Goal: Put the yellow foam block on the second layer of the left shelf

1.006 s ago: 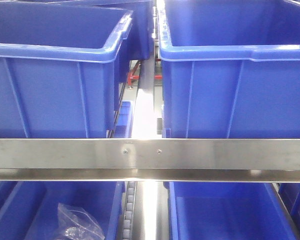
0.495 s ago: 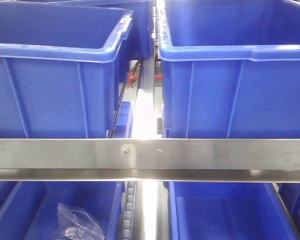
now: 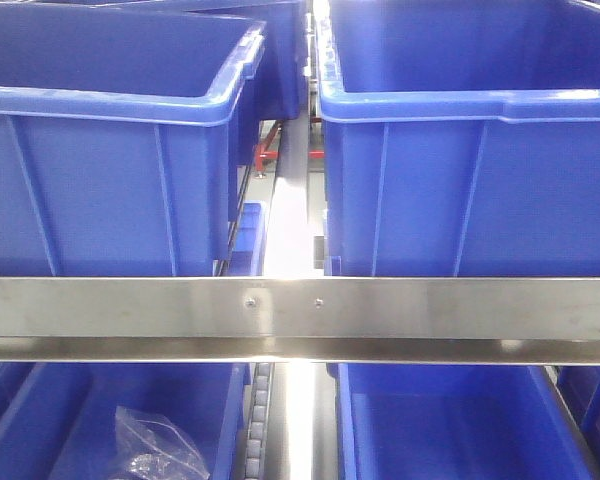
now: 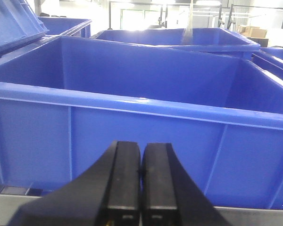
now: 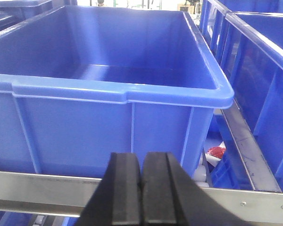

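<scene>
I am looking straight at a steel shelf rail (image 3: 300,308) running across the front view, with two blue bins sitting on the level above it: the upper left bin (image 3: 100,180) and the upper right bin (image 3: 470,180), standing apart with a narrow gap between them. Below the rail I am seeing two more blue bins, and the lower left bin (image 3: 40,420) is holding a crumpled clear plastic bag (image 3: 155,445). The left tool (image 4: 140,188) is sitting in front of a blue bin's front wall (image 4: 132,136), its two black fingers nearly closed with a bit of yellow showing low between them. The right tool (image 5: 141,193) is showing its fingers closed against each other and gripping nothing, facing another blue bin (image 5: 108,113) that is resting on the rail. To the right of that bin, down in the gap, something small and red (image 5: 216,151) is lying; I cannot tell what it is. I am seeing only that bit of the yellow foam block, at the left tool's fingers.
</scene>
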You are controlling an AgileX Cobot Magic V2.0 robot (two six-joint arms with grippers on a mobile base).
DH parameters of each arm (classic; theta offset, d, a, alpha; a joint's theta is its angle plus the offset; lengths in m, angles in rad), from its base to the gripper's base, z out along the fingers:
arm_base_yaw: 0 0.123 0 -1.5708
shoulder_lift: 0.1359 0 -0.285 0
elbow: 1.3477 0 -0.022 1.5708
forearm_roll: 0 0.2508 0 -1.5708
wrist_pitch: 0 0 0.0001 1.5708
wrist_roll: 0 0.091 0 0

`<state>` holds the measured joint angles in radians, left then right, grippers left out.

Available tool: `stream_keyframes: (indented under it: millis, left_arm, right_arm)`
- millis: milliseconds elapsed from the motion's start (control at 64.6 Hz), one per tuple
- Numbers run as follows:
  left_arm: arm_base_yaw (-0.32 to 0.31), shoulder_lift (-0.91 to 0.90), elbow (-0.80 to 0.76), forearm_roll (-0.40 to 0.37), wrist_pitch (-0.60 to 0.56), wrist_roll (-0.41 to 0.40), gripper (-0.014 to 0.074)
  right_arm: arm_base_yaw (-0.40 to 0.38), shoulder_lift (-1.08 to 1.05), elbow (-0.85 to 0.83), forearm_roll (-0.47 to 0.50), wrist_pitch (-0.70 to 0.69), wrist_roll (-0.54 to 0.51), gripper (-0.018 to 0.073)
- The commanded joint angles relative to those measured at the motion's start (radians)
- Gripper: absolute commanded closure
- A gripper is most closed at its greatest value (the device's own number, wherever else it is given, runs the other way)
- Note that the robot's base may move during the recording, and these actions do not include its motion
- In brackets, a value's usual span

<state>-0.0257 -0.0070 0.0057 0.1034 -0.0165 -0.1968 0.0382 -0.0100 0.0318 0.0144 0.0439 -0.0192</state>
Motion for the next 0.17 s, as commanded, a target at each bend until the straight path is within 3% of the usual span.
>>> stream_keyframes:
  millis: [0,155]
  left_arm:
    - [0.001,-0.016,0.025,-0.004,-0.088,-0.005,0.0460]
    - [0.001,-0.016,0.025,-0.004,-0.088,-0.005,0.0460]
  right_arm:
    - [-0.006,-0.019,-0.023,0.000,-0.085,-0.010,0.0505]
    - [-0.006,-0.019,-0.023,0.000,-0.085,-0.010,0.0505]
